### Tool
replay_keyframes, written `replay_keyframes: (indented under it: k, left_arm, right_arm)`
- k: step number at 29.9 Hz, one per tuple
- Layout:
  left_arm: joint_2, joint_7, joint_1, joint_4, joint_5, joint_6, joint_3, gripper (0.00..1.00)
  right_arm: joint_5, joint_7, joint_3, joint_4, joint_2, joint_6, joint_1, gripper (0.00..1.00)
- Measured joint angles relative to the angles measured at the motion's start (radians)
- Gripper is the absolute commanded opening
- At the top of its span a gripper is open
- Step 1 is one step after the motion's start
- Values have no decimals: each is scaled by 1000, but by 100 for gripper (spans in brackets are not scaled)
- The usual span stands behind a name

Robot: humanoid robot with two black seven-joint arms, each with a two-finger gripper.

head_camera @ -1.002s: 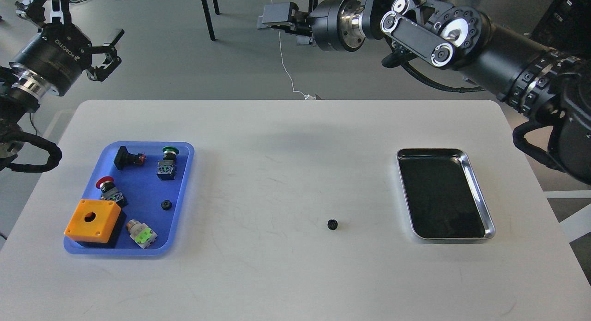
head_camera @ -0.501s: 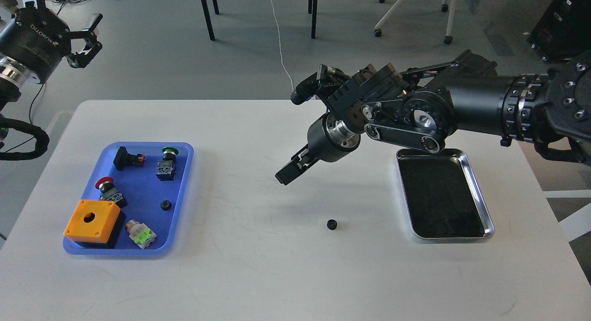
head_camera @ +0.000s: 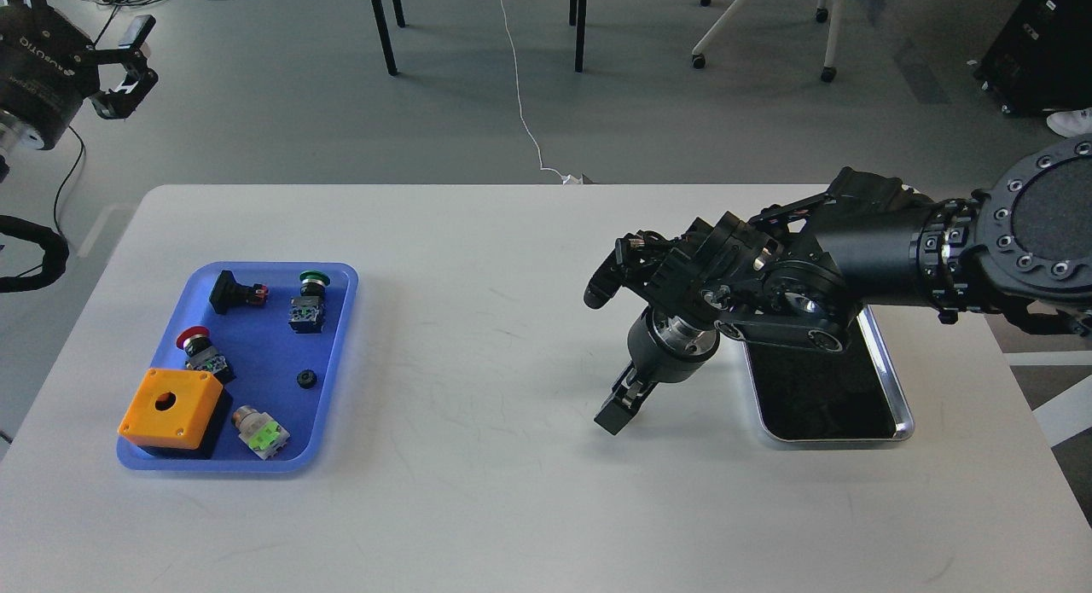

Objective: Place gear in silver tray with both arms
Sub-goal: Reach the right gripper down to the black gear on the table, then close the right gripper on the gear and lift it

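Note:
The small black gear that lay on the white table is hidden now, behind my right gripper (head_camera: 618, 412). That gripper points down at the table just left of the silver tray (head_camera: 891, 373), and its fingers read as one dark shape. The right arm (head_camera: 862, 252) covers the tray's far end. The tray's dark bottom looks empty where it shows. My left gripper (head_camera: 126, 64) is open and empty, raised off the table's far left corner.
A blue plastic tray (head_camera: 337, 337) at the left holds push-button switches, an orange box (head_camera: 171, 408) and a second small black gear (head_camera: 306, 378). Chair and table legs stand on the floor beyond the table.
My right arm swung down from high above the table, and its gripper now covers the spot where the gear lay. My left gripper moved up and to the left.

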Motion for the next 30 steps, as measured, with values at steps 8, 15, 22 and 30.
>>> replay_keyframes:
  k: [8, 15, 22, 30]
  left_arm:
    - [-10, 0, 7, 0, 1, 0, 1, 98]
    - [-13, 0, 10, 0, 2, 0, 1, 98]
    - [-14, 0, 11, 0, 2, 0, 1, 98]
    - [-14, -2, 16, 0, -3, 0, 1, 98]
  right_arm:
    - [5, 43, 1, -9, 0, 0, -13, 70]
    - [-2, 53, 5, -1, 0, 0, -23, 64]
    - [-9, 49, 5, 2, 0, 0, -29, 62]
    - [-11, 49, 4, -1, -1, -15, -43, 50]
